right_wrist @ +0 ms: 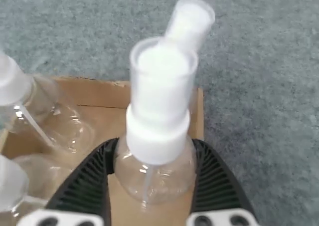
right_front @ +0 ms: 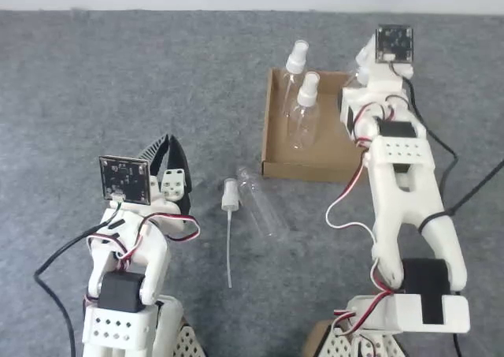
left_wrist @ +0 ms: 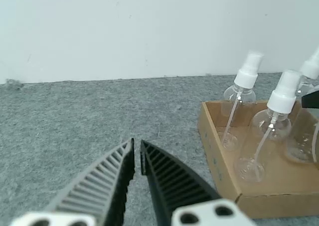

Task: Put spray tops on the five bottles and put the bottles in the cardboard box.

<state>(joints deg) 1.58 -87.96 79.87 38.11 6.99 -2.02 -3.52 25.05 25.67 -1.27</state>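
My right gripper point(right_wrist: 154, 148) is shut on a clear bottle point(right_wrist: 155, 136) with a white spray top, held upright over the cardboard box point(right_wrist: 94, 94). Another capped bottle point(right_wrist: 190, 17) stands just behind it. Two capped bottles point(right_front: 298, 64) point(right_front: 305, 109) stand at the box's left side point(right_front: 268, 124). In front of the box's left corner, an uncapped bottle point(right_front: 262, 205) lies on the grey mat beside a loose spray top point(right_front: 230, 196) with its long tube. My left gripper point(right_front: 166, 142) point(left_wrist: 137, 147) is shut and holds nothing, hovering left of the loose spray top.
The right arm point(right_front: 398, 156) stretches over the box's right half and hides that part. From the left wrist, the box point(left_wrist: 215, 153) and its capped bottles point(left_wrist: 240, 94) point(left_wrist: 273, 123) are off to one side. A white wall rises behind the mat.
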